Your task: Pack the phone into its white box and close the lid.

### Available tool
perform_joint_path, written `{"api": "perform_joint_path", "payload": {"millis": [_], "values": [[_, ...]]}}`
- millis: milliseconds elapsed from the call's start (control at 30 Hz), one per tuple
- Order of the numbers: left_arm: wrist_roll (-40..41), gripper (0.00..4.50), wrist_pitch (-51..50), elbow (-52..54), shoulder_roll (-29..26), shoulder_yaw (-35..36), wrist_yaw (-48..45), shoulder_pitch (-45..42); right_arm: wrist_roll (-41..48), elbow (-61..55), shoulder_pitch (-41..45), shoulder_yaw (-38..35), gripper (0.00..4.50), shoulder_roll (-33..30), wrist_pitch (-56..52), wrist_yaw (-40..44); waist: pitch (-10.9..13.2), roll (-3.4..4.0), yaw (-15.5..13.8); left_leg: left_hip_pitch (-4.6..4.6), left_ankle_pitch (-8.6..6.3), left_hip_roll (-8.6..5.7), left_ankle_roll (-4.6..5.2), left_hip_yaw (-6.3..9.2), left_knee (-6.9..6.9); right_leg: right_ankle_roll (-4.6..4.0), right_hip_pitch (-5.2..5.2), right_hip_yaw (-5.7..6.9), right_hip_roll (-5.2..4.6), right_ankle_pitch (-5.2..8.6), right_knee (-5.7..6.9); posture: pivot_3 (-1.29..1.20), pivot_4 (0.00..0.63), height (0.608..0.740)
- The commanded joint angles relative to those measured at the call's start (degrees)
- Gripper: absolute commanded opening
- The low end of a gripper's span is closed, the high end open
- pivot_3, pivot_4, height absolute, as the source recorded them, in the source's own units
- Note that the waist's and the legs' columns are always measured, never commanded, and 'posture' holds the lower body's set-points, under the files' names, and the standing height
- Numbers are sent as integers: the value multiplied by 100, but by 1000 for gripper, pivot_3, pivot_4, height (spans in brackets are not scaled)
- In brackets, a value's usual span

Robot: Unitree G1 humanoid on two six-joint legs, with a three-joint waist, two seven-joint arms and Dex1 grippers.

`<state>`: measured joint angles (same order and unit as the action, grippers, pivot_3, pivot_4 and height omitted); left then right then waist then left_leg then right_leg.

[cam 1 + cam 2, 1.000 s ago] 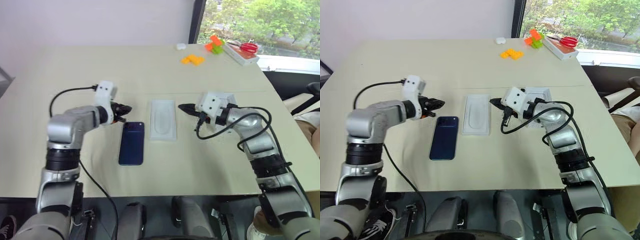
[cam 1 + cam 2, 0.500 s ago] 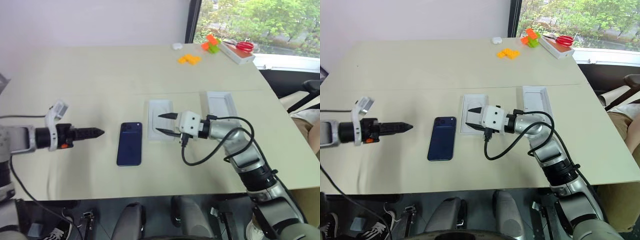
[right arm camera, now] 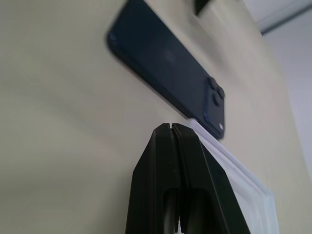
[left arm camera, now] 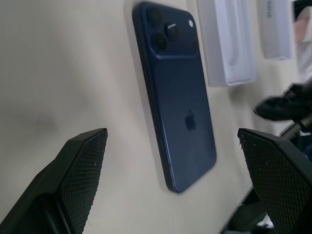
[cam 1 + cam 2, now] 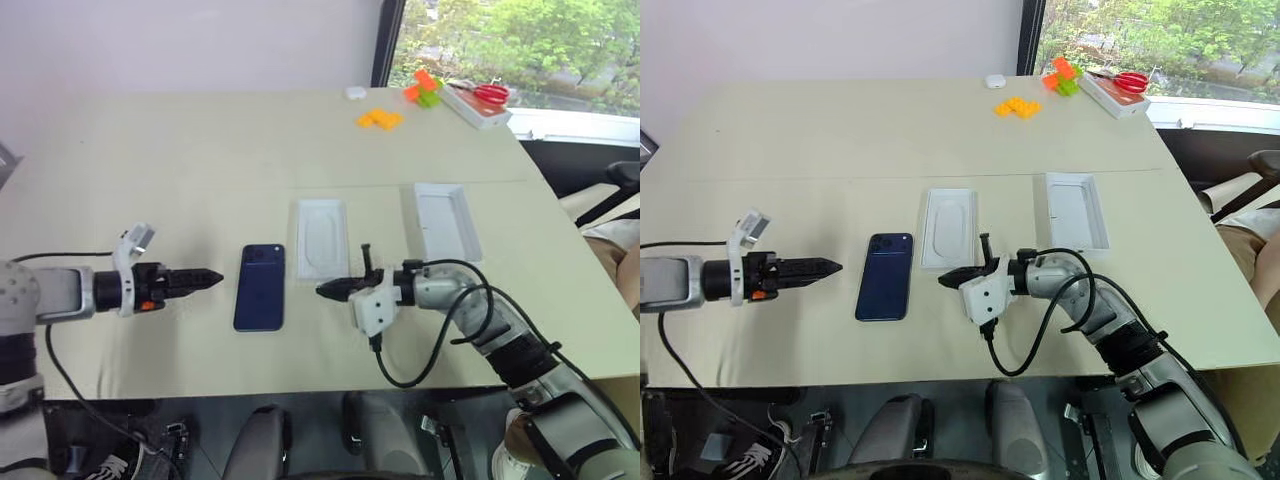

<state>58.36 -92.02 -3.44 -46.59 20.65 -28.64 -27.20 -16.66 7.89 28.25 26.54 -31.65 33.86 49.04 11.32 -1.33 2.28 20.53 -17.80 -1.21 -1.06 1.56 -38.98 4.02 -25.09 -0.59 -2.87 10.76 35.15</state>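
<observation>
The phone [image 5: 261, 286] is lying camera-side up on the bench [image 5: 200, 150], at nine o'clock of the white box [image 5: 323, 238]. It looks stiff, glossy, probably slippery; gripping its long edges seems safest. Left tool [image 5: 213, 277] is standing spread, right tool [image 5: 325, 291] pressed together, empty.

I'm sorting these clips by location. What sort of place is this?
Probably an office or lab room: a large beige table beside a window with trees outside, scissors and orange blocks near its far edge, a phone laid out.
</observation>
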Motion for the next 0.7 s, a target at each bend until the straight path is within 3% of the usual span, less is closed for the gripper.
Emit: {"api": "perform_joint_path", "payload": {"millis": [33,333,533,700], "values": [[443,4500,-48,201,94,-103,504,-61,-410,256,33,117,64,104,340,-336,0,0,22,-1,1,0,-1,-1,0,0,0,-3,0,0,1,0,150,740],[571,4500,-48,-3,890,-152,1361,-55,-1871,880,470,392,64,298,489,-1311,-10,-12,14,-24,7,-2,-13,0,0,-9,19,-7,6,-2,2,0,150,740],[832,4500,-48,-148,1301,-153,1837,23,-2063,866,460,521,64,567,442,-1466,-43,-42,30,-56,7,2,-13,3,8,-18,47,-6,12,4,-1,0,150,740],[1235,4500,-48,-235,1312,-263,2257,109,-2258,960,544,579,64,727,435,-1633,-71,-80,37,-112,8,3,-14,-2,46,-33,82,-13,13,18,-4,0,150,740]]}}
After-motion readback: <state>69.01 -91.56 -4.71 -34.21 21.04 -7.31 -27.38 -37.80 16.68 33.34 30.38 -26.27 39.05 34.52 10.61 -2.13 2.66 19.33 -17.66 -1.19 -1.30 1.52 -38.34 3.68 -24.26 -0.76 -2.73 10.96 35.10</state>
